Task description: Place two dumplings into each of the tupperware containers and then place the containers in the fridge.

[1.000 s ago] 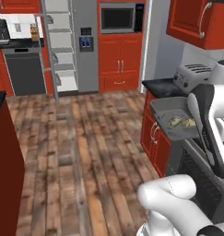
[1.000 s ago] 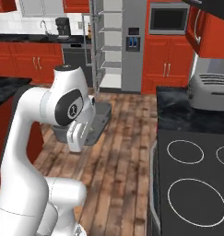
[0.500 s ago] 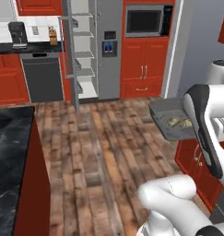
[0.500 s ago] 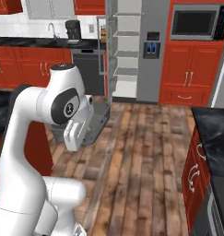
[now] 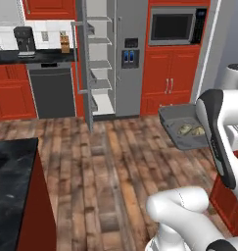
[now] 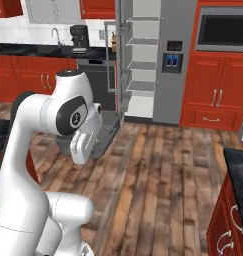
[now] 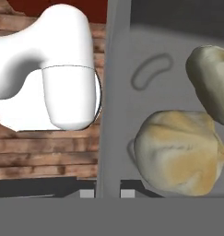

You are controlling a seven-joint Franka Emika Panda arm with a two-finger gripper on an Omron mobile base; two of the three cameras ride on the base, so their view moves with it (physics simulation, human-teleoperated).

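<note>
A grey tupperware container (image 5: 178, 119) hangs level above the floor beside my arm, with two beige dumplings (image 5: 190, 131) in it. In the hand view the container's rim (image 7: 111, 87) runs up from my gripper (image 7: 108, 192), which is shut on it, and both dumplings (image 7: 178, 156) lie close by on the tray floor. From the right the container (image 6: 107, 130) sticks out past my hand. The grey fridge (image 5: 128, 59) stands ahead with its left door swung open on light shelves (image 5: 100, 63); it also faces me in the right base view as the fridge (image 6: 175, 60).
A dark dishwasher (image 5: 52, 90) sits left of the fridge under a black counter. Red cabinets and a microwave (image 5: 175, 27) stand to its right. A black counter corner (image 5: 12, 171) juts in at the near left, another counter (image 6: 239, 162) at the near right. Wood floor (image 5: 120, 162) lies between.
The base has turned and driven, so the whole scene slid: the stove and toaster left the views and the fridge now stands closer and more central. The container stays in my shut gripper.
</note>
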